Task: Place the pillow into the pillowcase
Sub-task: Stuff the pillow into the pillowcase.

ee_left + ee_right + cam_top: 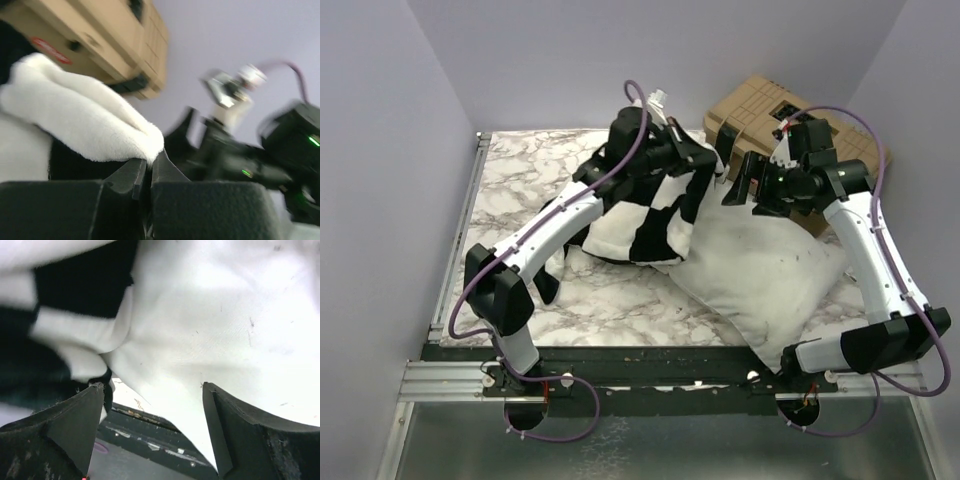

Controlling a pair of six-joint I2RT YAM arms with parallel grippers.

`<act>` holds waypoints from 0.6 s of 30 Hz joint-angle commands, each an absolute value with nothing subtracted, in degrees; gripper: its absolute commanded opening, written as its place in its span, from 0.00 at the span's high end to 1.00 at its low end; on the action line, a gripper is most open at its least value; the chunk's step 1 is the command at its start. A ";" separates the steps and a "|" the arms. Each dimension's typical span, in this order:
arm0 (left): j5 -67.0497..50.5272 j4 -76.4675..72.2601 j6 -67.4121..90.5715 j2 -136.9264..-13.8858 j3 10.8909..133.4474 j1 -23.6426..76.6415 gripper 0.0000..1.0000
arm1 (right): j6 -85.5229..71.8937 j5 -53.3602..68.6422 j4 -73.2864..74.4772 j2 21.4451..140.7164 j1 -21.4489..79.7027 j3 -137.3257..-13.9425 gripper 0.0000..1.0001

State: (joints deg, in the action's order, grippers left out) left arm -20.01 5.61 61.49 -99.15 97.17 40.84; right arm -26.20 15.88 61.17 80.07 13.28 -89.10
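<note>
- The pillowcase (640,225) lay bunched on the marble table (520,180), toward the far side, with its far right corner raised off the surface.
- The left gripper (147,172) had its jaws pressed together on a white, fuzzy edge of the pillowcase and held that corner up in the air.
- The pillow (760,270) lay slantwise on the right half of the table. Its near corner reached the table's near edge by the right arm's base.
- The pillow's far left end touched the pillowcase, which overlapped it there. Whether any of the pillow sat inside the case could not be told.
- The right gripper (152,387) hung just above the pillow's far end. Its jaws stood wide apart with nothing between them.
- In the right wrist view the pillow's plain white cloth filled the space beyond the fingers (75,425). The pillowcase's black and white folds lay just to the left.
- The two grippers were near each other but apart, the left one slightly farther back.
- A tan hard case stood at the far right, behind both grippers. In the left wrist view it showed just beyond the raised fabric.
</note>
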 commanded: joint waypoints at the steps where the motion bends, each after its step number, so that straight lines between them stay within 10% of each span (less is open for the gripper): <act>1: -17.48 10.82 58.70 -98.17 94.50 34.29 1.00 | -18.75 19.99 64.40 79.33 13.50 -93.61 0.17; 8: -20.99 12.72 57.60 -97.24 96.13 31.02 1.00 | -23.98 32.33 51.43 80.79 14.77 -81.50 0.37; 18: -25.44 13.53 59.86 -97.21 103.73 30.42 1.00 | -32.82 35.35 32.23 93.16 23.10 -75.95 0.23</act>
State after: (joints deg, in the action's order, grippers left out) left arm -21.34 13.82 58.67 -98.89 98.15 30.79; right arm -29.93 34.20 41.63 88.05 18.02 -74.37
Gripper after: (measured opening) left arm 0.017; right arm 0.752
